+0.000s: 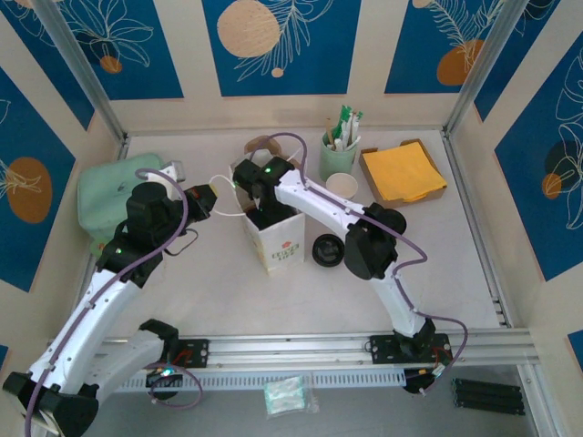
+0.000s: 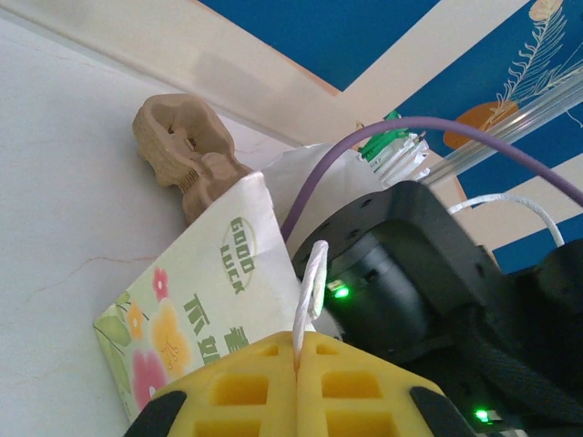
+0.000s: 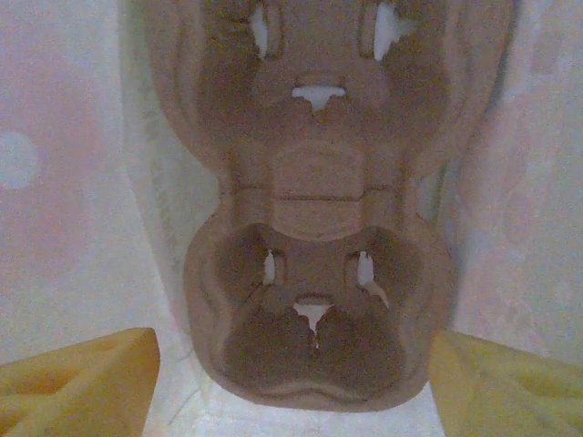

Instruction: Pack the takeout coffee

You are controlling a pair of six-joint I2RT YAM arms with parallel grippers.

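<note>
The takeout coffee (image 1: 342, 185), a small open paper cup, stands on the table right of the white paper bag (image 1: 273, 241), in front of the mint-green cup (image 1: 337, 157). My left gripper (image 2: 299, 350) is shut on the bag's white cord handle (image 2: 310, 291) and holds it out to the left. My right gripper (image 1: 262, 214) reaches down into the bag's mouth. In the right wrist view the right gripper (image 3: 291, 364) is open, its yellow fingers (image 3: 82, 382) wide apart over a brown pulp cup carrier (image 3: 314, 182) that lies on the bag's floor.
A round black lid (image 1: 328, 248) lies right of the bag. Yellow napkins sit in a brown tray (image 1: 403, 171) at the back right. A green cloth (image 1: 109, 196) lies at the left wall. Another brown pulp carrier (image 2: 187, 150) rests behind the bag.
</note>
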